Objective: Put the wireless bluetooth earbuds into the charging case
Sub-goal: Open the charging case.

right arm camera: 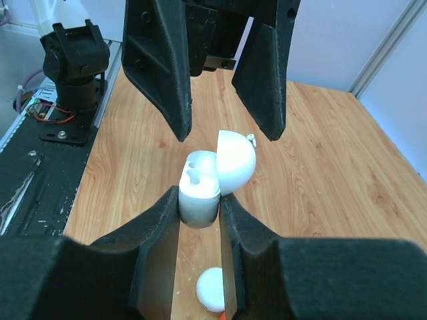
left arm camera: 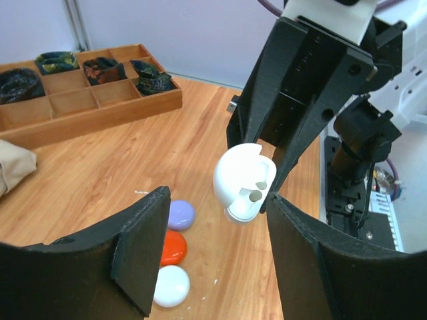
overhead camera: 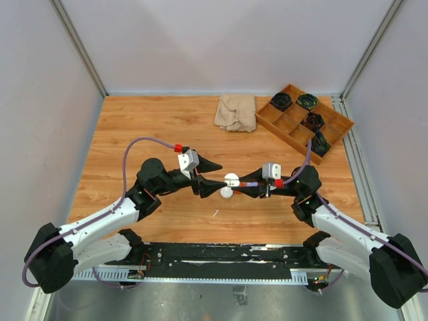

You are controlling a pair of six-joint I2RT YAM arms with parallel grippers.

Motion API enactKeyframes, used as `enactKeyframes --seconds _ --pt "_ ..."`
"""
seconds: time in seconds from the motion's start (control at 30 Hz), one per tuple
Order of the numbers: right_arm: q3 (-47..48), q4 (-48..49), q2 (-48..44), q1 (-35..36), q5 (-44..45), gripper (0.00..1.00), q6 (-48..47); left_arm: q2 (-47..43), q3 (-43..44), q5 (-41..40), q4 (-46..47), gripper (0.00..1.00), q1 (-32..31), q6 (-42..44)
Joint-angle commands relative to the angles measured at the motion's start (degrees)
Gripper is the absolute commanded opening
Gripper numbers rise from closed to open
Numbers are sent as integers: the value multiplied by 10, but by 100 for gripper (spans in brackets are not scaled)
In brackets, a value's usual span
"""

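Note:
My right gripper (right arm camera: 200, 198) (overhead camera: 242, 182) is shut on the base of a white round charging case (right arm camera: 199, 193) and holds it above the table. The case's lid (right arm camera: 237, 160) is hinged open and its two sockets look empty. It also shows in the top view (overhead camera: 232, 179) and the left wrist view (left arm camera: 241, 179). My left gripper (left arm camera: 215, 200) (overhead camera: 221, 178) is open and empty, its fingers on either side just short of the case. A tiny white piece (right arm camera: 251, 139) shows past the lid's edge; I cannot tell if it is an earbud. No other earbuds are in view.
Three closed round cases lie on the table under the grippers: purple (left arm camera: 180, 215), orange (left arm camera: 173, 247) and white (left arm camera: 171, 285) (right arm camera: 212, 290). A wooden compartment tray (overhead camera: 294, 124) with dark items stands at the back right. A beige cloth (overhead camera: 235, 112) lies beside it.

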Motion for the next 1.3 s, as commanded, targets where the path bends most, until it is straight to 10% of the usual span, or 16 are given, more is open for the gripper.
enactKeyframes --seconds 0.0,1.27 --pt "17 19 4 -1 -11 1 30 11 9 40 36 64 4 63" --pt "17 45 14 5 -12 14 43 76 48 92 69 23 -8 81"
